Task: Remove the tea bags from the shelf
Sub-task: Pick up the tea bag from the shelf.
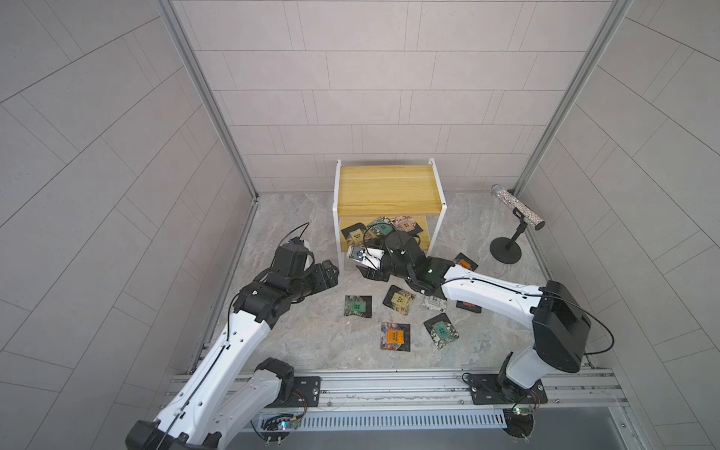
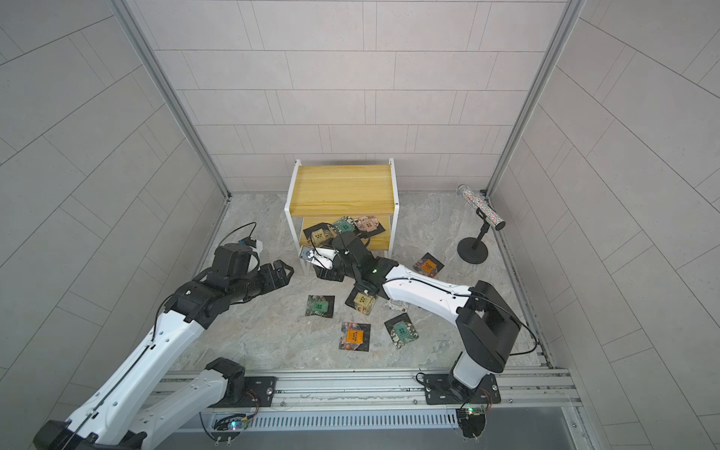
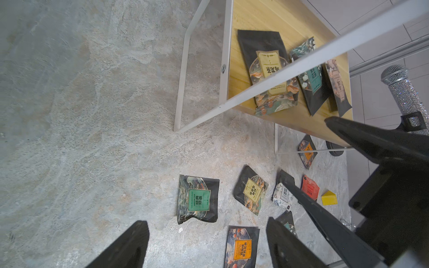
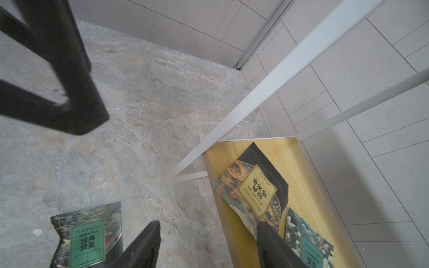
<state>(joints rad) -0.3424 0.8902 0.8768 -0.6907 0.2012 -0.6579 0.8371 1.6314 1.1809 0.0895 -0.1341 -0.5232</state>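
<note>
Though they lie half-hidden, perhaps three black-edged tea bags crowd the shelf.

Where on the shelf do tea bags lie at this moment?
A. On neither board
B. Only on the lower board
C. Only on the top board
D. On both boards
B: the top board of the shelf is bare in both top views, and the left wrist view shows the beige-label tea bag, teal-label tea bag and pink-label tea bag lying on its lower board.
</note>
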